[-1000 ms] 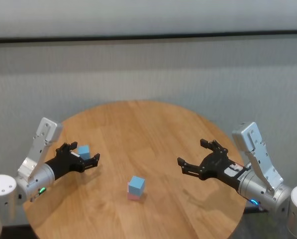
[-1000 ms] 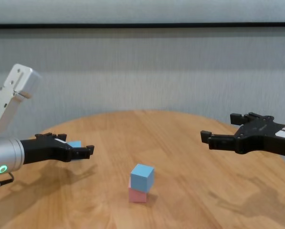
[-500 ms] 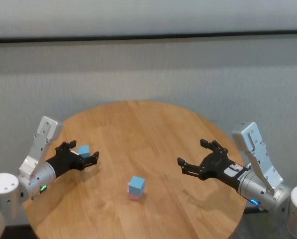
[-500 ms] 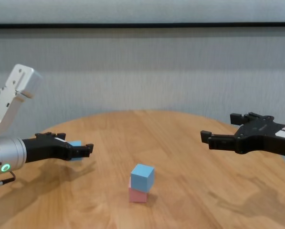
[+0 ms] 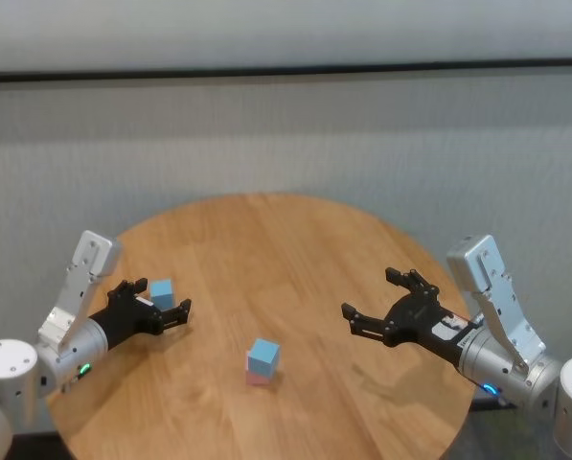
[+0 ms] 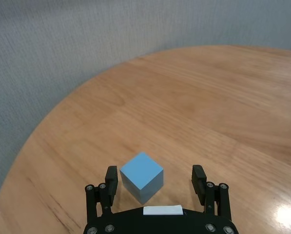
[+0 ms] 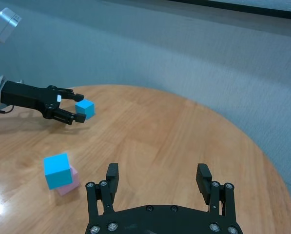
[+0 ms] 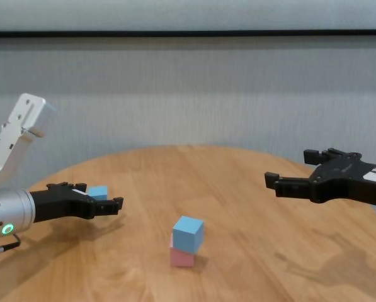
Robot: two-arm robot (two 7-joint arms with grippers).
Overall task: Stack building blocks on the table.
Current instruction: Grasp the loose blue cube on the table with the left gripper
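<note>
Plainly, left hand (image 6: 156,178) spread around an unmarked blue block (image 6: 142,175)

The table (image 5: 295,240) has a light brown wood-grain plank top with a smooth, slightly glossy finish. The blue blocks (image 6: 142,176) and the pink block (image 8: 180,257) are plain and matt. Both grippers are matt black, on smooth silver, metal-looking forearms (image 5: 491,307).
</note>
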